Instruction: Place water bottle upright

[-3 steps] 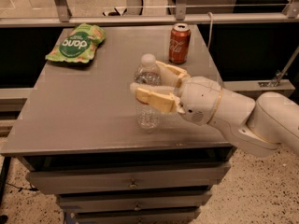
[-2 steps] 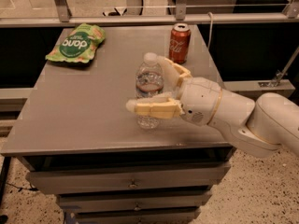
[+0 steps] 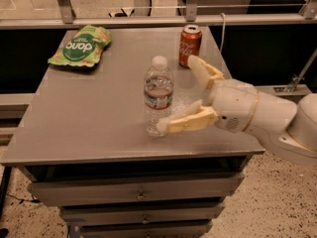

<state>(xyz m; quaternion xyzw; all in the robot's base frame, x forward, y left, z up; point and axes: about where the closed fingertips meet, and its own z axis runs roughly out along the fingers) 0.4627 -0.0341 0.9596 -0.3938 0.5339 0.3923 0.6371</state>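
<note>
The water bottle (image 3: 158, 96) stands upright on the grey table (image 3: 89, 118), clear ribbed plastic with a white cap and an orange-red edged label band. My gripper (image 3: 179, 94) is open just to the right of it. The near finger (image 3: 185, 120) reaches toward the bottle's base. The far finger (image 3: 200, 71) points up behind it. The fingers are spread wide and do not clamp the bottle.
A red soda can (image 3: 190, 44) stands at the back right of the table, close to the far finger. A green snack bag (image 3: 81, 46) lies at the back left. Drawers (image 3: 138, 195) sit under the tabletop. A railing runs behind.
The gripper has opened a little wider and drawn back to the right. The bottle stays upright on the table.
</note>
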